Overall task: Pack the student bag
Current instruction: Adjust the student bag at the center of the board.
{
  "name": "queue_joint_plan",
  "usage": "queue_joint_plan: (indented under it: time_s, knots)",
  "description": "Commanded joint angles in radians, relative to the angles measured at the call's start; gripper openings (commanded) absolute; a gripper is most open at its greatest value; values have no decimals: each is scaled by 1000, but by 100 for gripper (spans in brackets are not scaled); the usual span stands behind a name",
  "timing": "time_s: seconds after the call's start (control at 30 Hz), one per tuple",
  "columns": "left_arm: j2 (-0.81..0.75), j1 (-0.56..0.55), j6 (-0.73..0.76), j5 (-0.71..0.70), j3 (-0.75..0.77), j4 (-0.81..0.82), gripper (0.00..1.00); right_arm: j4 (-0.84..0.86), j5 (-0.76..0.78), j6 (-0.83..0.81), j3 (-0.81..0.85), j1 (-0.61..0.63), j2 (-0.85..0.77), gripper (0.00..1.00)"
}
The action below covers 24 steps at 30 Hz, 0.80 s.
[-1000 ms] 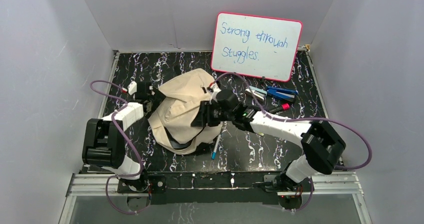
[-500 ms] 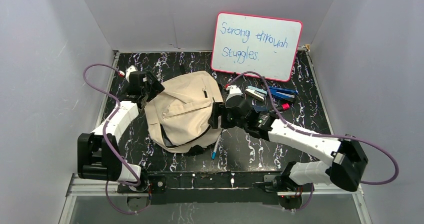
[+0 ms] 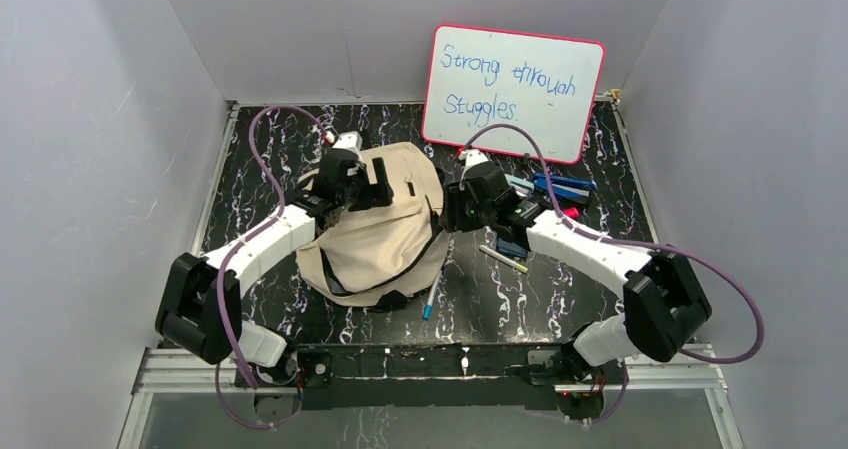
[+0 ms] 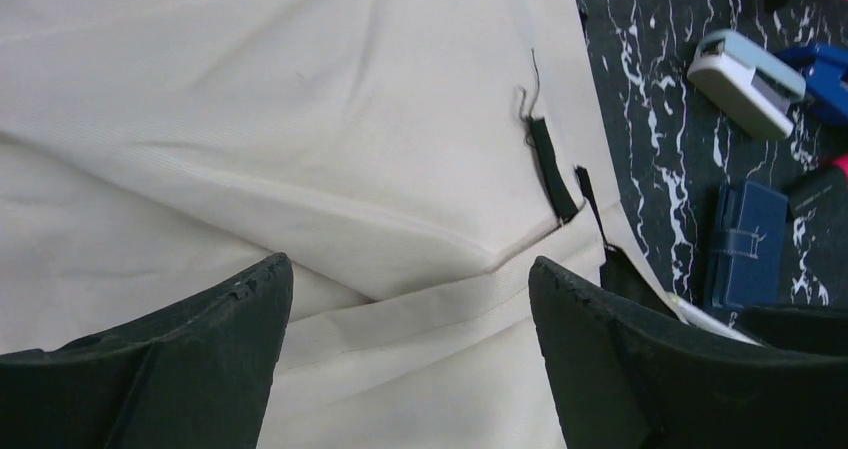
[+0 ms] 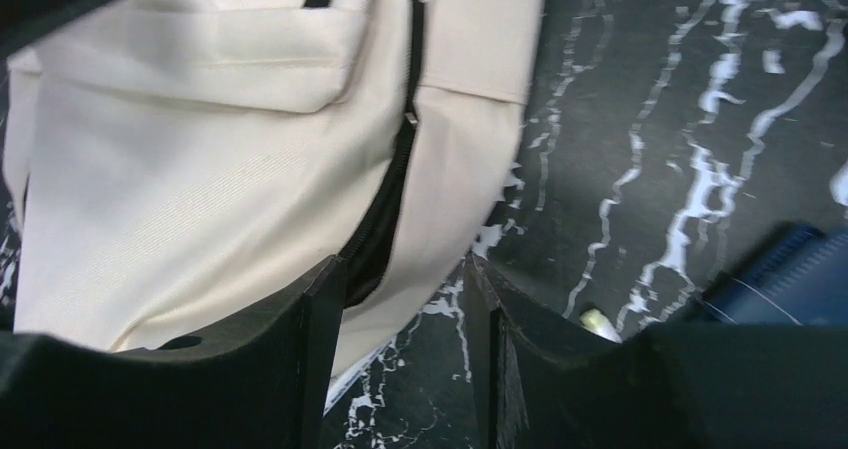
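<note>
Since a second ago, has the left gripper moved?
Yes. The left gripper moved right, from beside the student bag to over it, closer to the whiteboard.

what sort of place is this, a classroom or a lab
Probably a lab test booth: plain grey walls box in a black marbled table, and a handwritten whiteboard leans at the back.

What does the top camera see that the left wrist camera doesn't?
Only the top view shows the whole pink-framed whiteboard and the blue-tipped pen lying beside the beige canvas student bag. Only the left wrist view shows the bag's stitched seams and its short black fabric tab close up, beyond the open left gripper. Both show the bag and the black marbled table.
</note>
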Motion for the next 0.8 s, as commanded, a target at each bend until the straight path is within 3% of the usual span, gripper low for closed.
queue_joint_plan:
  time_s: [0.0, 0.1, 0.3, 0.5, 0.63, 0.77]
  knots:
    - [3, -40, 6, -8, -34, 7, 84, 79, -223, -49, 25, -2, 44, 54]
    - [-12, -43, -3, -6, -63, 9, 84, 58, -248, -27, -31, 3, 44, 53]
    - [-52, -45, 9, 15, -96, 1, 84, -91, -154, 23, -123, 9, -50, 47]
    - [-121, -67, 19, 40, -105, -37, 84, -242, -51, 36, -108, 12, -75, 44]
    - [-230, -98, 56, 79, -109, -84, 82, -153, -90, 0, -130, 11, -180, 45]
    - [-379, -121, 97, 171, -121, -144, 79, 32, -272, -133, -187, 11, -314, 60]
